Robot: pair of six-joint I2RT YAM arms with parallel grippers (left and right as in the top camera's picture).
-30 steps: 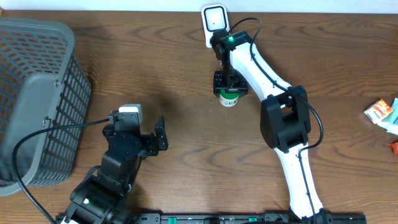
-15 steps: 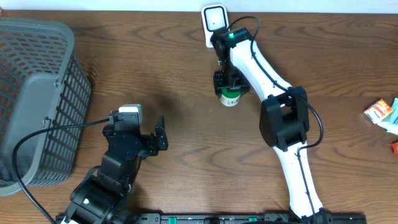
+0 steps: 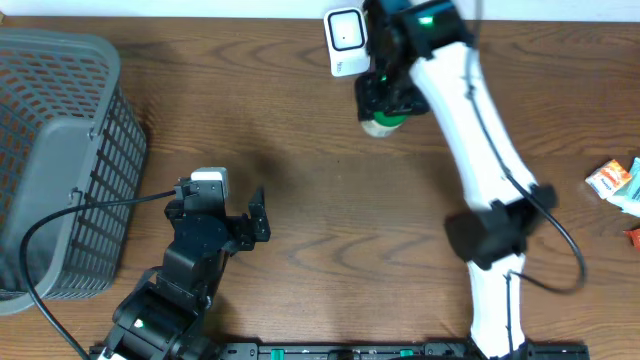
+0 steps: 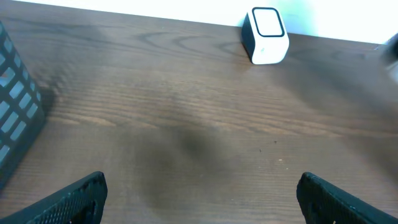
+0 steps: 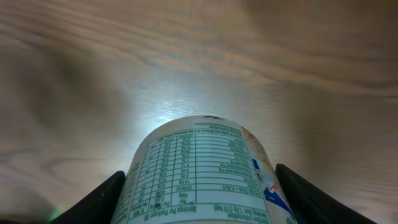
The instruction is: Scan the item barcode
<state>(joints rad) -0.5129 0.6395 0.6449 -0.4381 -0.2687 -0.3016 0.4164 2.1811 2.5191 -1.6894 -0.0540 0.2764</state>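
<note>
We see our left gripper [image 4: 202, 196] gaping wide over a brown wood-grain table [image 4: 186, 112]. Its two black fingers [image 4: 78, 196] poke in at 7 and 5 o'clock, well apart, with only bare wood between them. At about 1 o'clock, near the far edge of the table, stands a small white scanner box [image 4: 266, 35], its dark-rimmed window facing us. A grey mesh basket [image 4: 15, 118] cuts in at 9 o'clock. At 2 o'clock a dark blur [image 4: 392, 46] touches the frame edge; we cannot tell what it is.
</note>
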